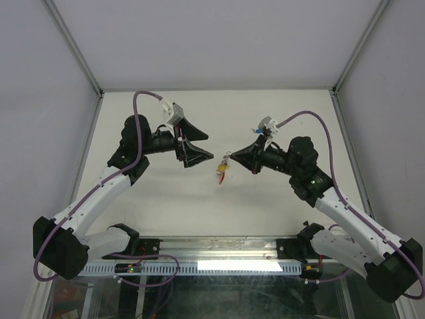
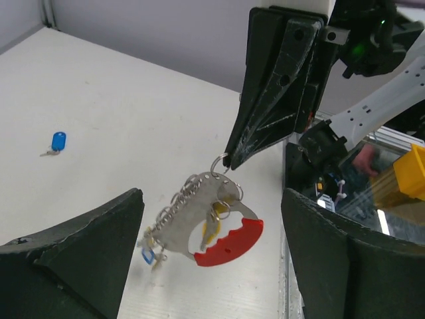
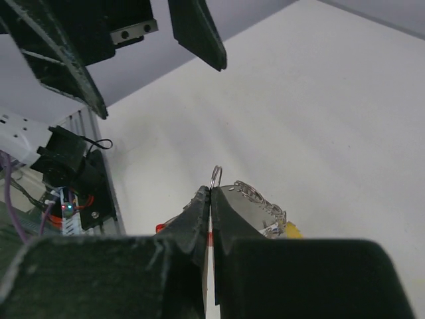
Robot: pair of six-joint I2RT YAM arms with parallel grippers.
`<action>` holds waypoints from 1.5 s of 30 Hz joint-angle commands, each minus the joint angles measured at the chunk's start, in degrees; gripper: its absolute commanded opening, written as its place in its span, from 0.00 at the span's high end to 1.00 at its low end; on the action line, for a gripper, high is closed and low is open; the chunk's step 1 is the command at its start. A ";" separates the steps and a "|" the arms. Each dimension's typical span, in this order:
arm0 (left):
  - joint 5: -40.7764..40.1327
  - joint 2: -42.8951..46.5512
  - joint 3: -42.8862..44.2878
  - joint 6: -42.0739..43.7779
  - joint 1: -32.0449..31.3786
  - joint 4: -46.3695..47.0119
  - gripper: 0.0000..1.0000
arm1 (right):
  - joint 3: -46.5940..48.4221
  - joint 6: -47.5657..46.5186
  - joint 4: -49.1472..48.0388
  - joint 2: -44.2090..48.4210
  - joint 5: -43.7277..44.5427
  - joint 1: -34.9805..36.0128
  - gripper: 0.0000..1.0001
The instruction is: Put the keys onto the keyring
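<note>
Jaws spread wide on the left gripper (image 1: pixel 210 148), poised above the white table (image 1: pixel 153 206) at left of the top view and pointed toward the middle; grips nothing, touches nothing. Far left in the left wrist view, a loose blue key (image 2: pixel 58 141) lying flat on the tabletop, well apart from everything else. At centre, between the two arms and clear of the surface: the keyring (image 2: pixel 219 164), a thin silvery loop, caught at the very tip of the opposite arm's fingers. Strung beneath it, a dangling bunch: a short metal chain (image 2: pixel 179 199), a flat silvery plate (image 2: pixel 189 216) tipped with a red plastic crescent (image 2: pixel 232 242), a yellow-headed key (image 2: pixel 211 230) tucked against the plate and, lowest, what looks like a small blue-headed key (image 2: pixel 149 255) at the chain's end. Hangs freely, near the left fingers but not touching them. At right, the right gripper (image 3: pixel 211 194), fingers pressed tight together on the keyring, with only an arc of the loop showing above the tips in the right wrist view. Points leftward, facing the open left fingers across the gap.
</note>
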State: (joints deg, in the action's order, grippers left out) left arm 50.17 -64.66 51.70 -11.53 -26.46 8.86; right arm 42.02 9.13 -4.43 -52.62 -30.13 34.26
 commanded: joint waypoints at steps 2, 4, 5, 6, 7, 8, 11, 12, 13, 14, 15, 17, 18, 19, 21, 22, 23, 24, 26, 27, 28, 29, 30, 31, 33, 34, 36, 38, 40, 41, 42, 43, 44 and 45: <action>2.47 0.15 6.16 -4.01 -0.39 5.63 0.23 | -0.82 6.34 -14.87 4.60 -5.89 -0.22 1.00; 3.24 0.11 7.59 -6.67 -0.48 7.25 0.24 | -1.05 7.89 -17.42 5.61 -6.81 -0.22 1.00; 3.68 -0.05 8.10 -8.06 -0.52 8.37 0.24 | -1.06 8.59 -18.68 5.95 -7.07 -0.22 1.00; 4.46 -0.10 8.60 -9.53 -0.55 9.73 0.24 | -1.06 9.35 -19.95 6.36 -7.17 -0.24 1.00; 4.93 -0.19 9.13 -10.83 -0.53 11.20 0.25 | -1.06 10.00 -21.23 6.59 -7.31 -0.22 1.00; 5.33 -0.24 9.36 -12.14 -0.59 12.99 0.27 | -0.96 11.09 -22.59 6.89 -7.35 -0.22 1.00; 7.04 -0.37 10.39 -15.20 -0.90 16.00 0.37 | -0.72 13.31 -26.45 7.13 -7.77 -0.17 1.00; 7.35 -0.45 10.72 -15.79 -1.22 16.60 0.40 | -0.60 13.99 -27.49 6.97 -7.94 -0.24 1.00; 7.66 -0.53 10.97 -16.46 -1.68 17.24 0.42 | -0.50 14.66 -28.79 6.86 -8.19 -0.22 1.00; 7.72 -0.55 11.22 -16.89 -2.24 17.78 0.43 | -0.49 15.44 -29.93 6.76 -8.45 -0.20 1.00; 7.78 -0.63 11.49 -17.19 -2.93 17.92 0.44 | -0.42 16.01 -31.01 6.59 -8.63 -0.24 1.00; 7.73 -0.73 11.72 -17.12 -4.28 18.01 0.44 | -0.28 17.14 -33.01 6.33 -8.95 -0.24 1.00; 7.64 -0.76 11.82 -17.08 -4.69 18.03 0.44 | -0.20 17.56 -33.84 6.27 -9.04 -0.22 1.00; 7.32 -0.73 11.82 -17.18 -5.05 18.11 0.44 | -0.11 18.00 -34.48 6.20 -9.19 -0.17 1.00; 6.89 -0.73 11.91 -17.21 -5.70 18.27 0.45 | -0.09 18.93 -36.18 5.98 -9.24 -0.22 1.00; 6.59 -0.80 12.02 -17.25 -6.04 18.29 0.46 | -0.01 19.40 -36.93 5.83 -9.29 -0.22 1.00; 6.50 -0.91 12.23 -17.27 -6.40 18.37 0.48 | -0.01 19.74 -37.60 5.68 -9.33 -0.24 1.00; 6.52 -1.12 12.46 -17.34 -6.94 18.38 0.50 | 0.07 20.04 -38.20 5.53 -9.45 -0.20 1.00; 6.51 -1.70 12.94 -17.43 -7.71 18.49 0.51 | 0.08 20.84 -39.62 5.18 -9.66 -0.25 1.00; 6.46 -1.91 13.05 -17.53 -8.05 18.59 0.51 | 0.11 21.06 -40.15 5.03 -9.76 -0.24 1.00; 6.26 -2.04 13.00 -17.56 -8.29 18.73 0.51 | 0.23 21.18 -40.40 4.95 -9.84 -0.18 1.00; 6.02 -2.04 12.99 -17.54 -8.52 18.73 0.51 | 0.33 21.21 -40.52 4.99 -9.86 -0.16 1.00; 5.85 -2.12 12.92 -17.56 -8.68 18.73 0.52 | 0.36 21.28 -40.68 5.00 -9.86 -0.16 1.00; 5.71 -2.20 12.90 -17.55 -8.83 18.73 0.52 | 0.41 21.33 -40.74 5.07 -9.86 -0.16 1.00; 5.70 -2.36 12.98 -17.55 -9.14 18.73 0.54 | 0.43 21.45 -40.96 5.15 -9.86 -0.11 1.00; 5.72 -2.51 12.98 -17.60 -9.45 18.73 0.55 | 0.41 21.54 -41.01 5.09 -9.86 -0.11 1.00; 5.63 -2.81 13.07 -17.65 -9.86 18.73 0.56 | 0.60 21.55 -40.99 4.95 -10.07 -0.15 1.00; 5.55 -3.11 13.16 -17.64 -10.30 18.73 0.59 | 0.65 21.63 -41.07 4.89 -10.19 -0.11 1.00; 5.37 -3.35 13.24 -17.63 -10.81 18.73 0.61 | 0.65 21.70 -41.10 4.73 -10.30 -0.13 1.00; 5.19 -3.48 13.25 -17.57 -11.14 18.73 0.61 | 0.63 21.72 -41.10 4.74 -10.34 -0.12 1.00; 5.07 -3.53 13.31 -17.55 -11.37 18.73 0.62 | 0.69 21.72 -41.06 4.72 -10.38 -0.14 1.00; 5.05 -3.65 13.41 -17.48 -11.62 18.73 0.63 | 0.69 21.72 -41.02 4.65 -10.39 -0.11 1.00; 5.07 -3.77 13.49 -17.46 -11.80 18.75 0.64 | 0.69 21.66 -41.01 4.67 -10.39 -0.12 1.00; 5.07 -3.94 13.58 -17.41 -12.12 18.75 0.66 | 0.71 21.64 -41.01 4.58 -10.39 -0.15 1.00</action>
State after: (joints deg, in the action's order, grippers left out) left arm 55.70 -68.25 62.57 -28.58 -37.39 25.39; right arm 40.38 30.15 -40.91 -48.21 -40.23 34.24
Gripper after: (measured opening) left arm 0.363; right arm 0.007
